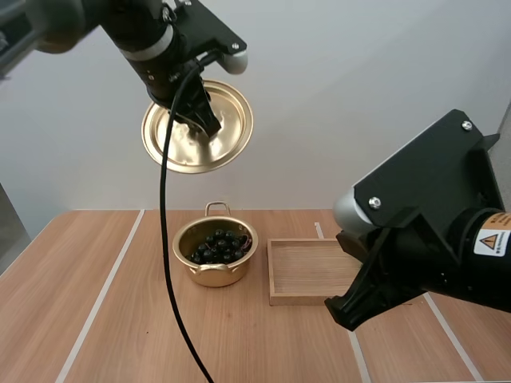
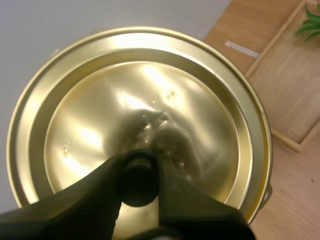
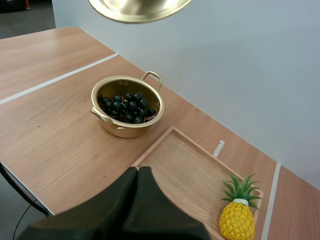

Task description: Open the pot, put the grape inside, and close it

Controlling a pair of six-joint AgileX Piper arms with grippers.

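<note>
A small golden pot [image 1: 214, 254] stands open on the table with a bunch of dark grapes [image 1: 217, 246] inside it. The pot [image 3: 126, 106] and grapes [image 3: 127, 107] also appear in the right wrist view. High above the pot, my left gripper [image 1: 204, 120] holds the golden lid [image 1: 231, 128] by its black knob [image 2: 137, 180], the lid tilted on edge. In the left wrist view the fingers [image 2: 95, 195] pinch the knob, with the lid [image 2: 145, 90] behind it. My right gripper [image 3: 137, 175] is shut on nothing, hovering over the near edge of the wooden tray [image 3: 190, 175].
The wooden tray [image 1: 307, 271] lies to the right of the pot. A toy pineapple [image 3: 239, 212] stands at the tray's far end. The lid's rim [image 3: 137, 9] hangs over the pot. My right arm [image 1: 431, 231] covers the table's right side.
</note>
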